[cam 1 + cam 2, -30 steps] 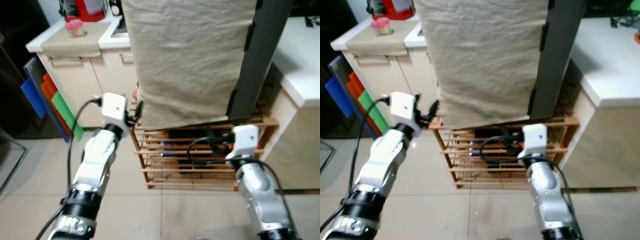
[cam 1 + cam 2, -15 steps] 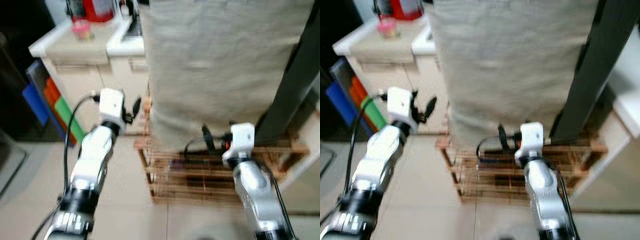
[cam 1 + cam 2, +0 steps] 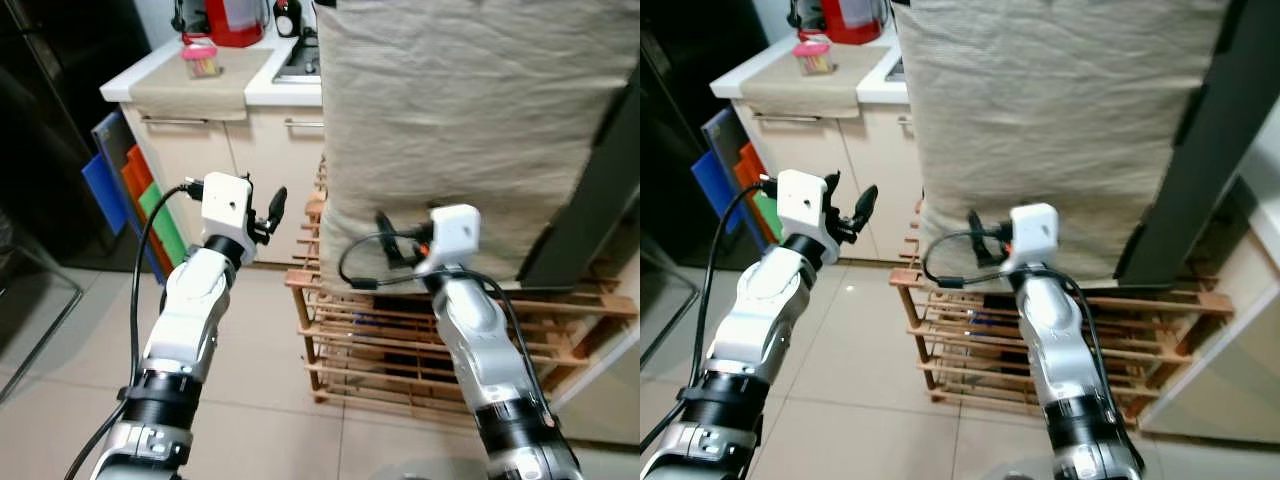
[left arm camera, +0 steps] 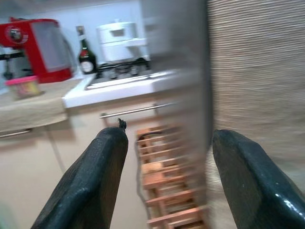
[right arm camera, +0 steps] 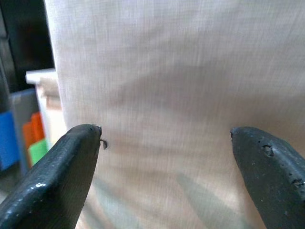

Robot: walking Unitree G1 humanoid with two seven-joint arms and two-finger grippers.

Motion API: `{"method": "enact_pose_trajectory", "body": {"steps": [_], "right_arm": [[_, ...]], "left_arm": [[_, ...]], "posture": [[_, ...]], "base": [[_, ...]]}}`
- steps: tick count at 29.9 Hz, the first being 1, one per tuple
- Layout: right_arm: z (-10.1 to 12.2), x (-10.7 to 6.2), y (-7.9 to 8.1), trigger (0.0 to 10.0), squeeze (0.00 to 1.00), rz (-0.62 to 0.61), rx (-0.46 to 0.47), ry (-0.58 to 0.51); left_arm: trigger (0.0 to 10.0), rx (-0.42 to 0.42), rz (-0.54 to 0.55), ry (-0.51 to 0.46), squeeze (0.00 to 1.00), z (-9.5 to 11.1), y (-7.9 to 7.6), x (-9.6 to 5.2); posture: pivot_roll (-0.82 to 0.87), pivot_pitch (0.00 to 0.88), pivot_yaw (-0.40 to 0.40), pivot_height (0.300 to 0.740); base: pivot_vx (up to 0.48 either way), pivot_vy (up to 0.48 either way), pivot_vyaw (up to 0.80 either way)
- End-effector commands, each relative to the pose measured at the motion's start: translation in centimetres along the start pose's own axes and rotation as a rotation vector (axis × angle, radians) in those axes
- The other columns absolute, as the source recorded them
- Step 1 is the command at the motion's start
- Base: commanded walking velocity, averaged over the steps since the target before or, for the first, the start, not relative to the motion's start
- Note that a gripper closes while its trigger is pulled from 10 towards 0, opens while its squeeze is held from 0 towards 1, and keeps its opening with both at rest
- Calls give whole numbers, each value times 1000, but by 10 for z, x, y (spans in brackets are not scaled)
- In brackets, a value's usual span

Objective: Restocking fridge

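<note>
Since a second ago the whole view has swung: the cream cabinet and the cloth-draped unit now sit further right in the head views, so the camera has turned. Against that, the right arm has risen and come inward, its white wrist block now level with the cloth's lower hem instead of down by the rack.

On the left, flat blue, orange and green boards (image 3: 125, 195) lean against the side of the cream cabinet (image 3: 265, 165). The white desk (image 3: 270, 92) on top carries a beige mat (image 3: 195, 88), a small pink-lidded jar (image 3: 201, 60) and a red appliance (image 3: 235, 18); the left wrist view also shows a dark bottle (image 4: 86, 58) and a white pot (image 4: 120, 40) beside a hob.

The left pincer (image 3: 268, 208) is held up in front of the cabinet, near the cloth's left edge, its two black fingers (image 4: 95, 176) spread apart and holding nothing.

The tall unit draped in wrinkled beige cloth (image 3: 470, 130) stands on a slatted wooden rack (image 3: 400, 345) over the tiled floor (image 3: 250, 400). The cloth hides most of the unit's face. The right pincer (image 3: 385, 235) points at the cloth's lower part, close to it, fingers (image 5: 57, 181) wide apart and empty.

A dark grey upright panel (image 3: 590, 215) rises at the unit's right side.
</note>
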State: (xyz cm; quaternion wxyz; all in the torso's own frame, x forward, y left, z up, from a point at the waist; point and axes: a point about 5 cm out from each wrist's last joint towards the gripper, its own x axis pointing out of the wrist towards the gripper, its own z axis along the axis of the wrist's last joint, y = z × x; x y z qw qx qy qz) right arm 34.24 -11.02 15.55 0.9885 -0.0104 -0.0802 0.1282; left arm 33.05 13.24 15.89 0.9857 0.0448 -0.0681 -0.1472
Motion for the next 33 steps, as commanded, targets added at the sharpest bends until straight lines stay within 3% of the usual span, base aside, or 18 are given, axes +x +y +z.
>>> {"method": "enact_pose_trajectory", "body": {"steps": [1, 9, 12, 18, 19, 20, 23, 24, 25, 29, 33], "right_arm": [[-4, 4, -1, 10000, 176, -9, -9, 18], [8, 28, 2, 10000, 176, 1, -29, -7], [6, 23, -5, 10000, 169, -26, -19, -10], [-4, -5, -15, 10000, 137, -64, -11, -6], [-7, -17, -15, 10000, 0, -53, 0, -2], [-9, -35, -15, 10000, 0, -33, -4, -1], [-10, -44, -16, 10000, 0, -40, 4, -3], [-13, -59, -20, 10000, 0, -67, 21, 10], [-13, -59, -20, 10000, 0, -67, 21, 10], [-31, -91, -43, 10000, 0, -176, 11, 91], [-36, -98, -53, 10000, 0, -210, -1, 143]], "left_arm": [[10000, 1, 4, -1, 0, 2, 1, -3], [10000, 22, 31, 16, 0, 0, 4, -9], [10000, 44, 42, 15, 0, 2, 5, -10], [10000, -32, 57, -39, 0, 11, 7, -14], [10000, -49, 69, -55, 0, 14, 8, -17], [10000, -60, 79, -69, 0, 17, 9, -23], [10000, -66, 83, -70, 0, 18, 9, -27], [10000, -91, 93, -53, 0, 14, 9, -33], [10000, -91, 93, -53, 0, 14, 9, -33], [10000, -156, 118, -4, 0, 4, 14, -40], [10000, -147, 101, 14, 0, 3, 20, -39]], "posture": [[-74, 0, 72, 740], [-46, 0, 55, 740], [-41, 0, 51, 740], [-48, 0, 55, 740], [-52, 0, 59, 740], [-56, 0, 64, 740], [-59, 0, 65, 740], [-63, 0, 65, 740], [-63, 0, 65, 740], [-64, 0, 59, 740], [-66, 0, 62, 740]], "base": [[0, 0, 0], [0, 0, 0], [0, 0, 0], [0, 80, 0], [0, 480, 0], [0, 480, 0], [0, 480, 0], [0, 480, 0], [0, 480, 0], [0, 480, 0], [0, 480, -200]]}}
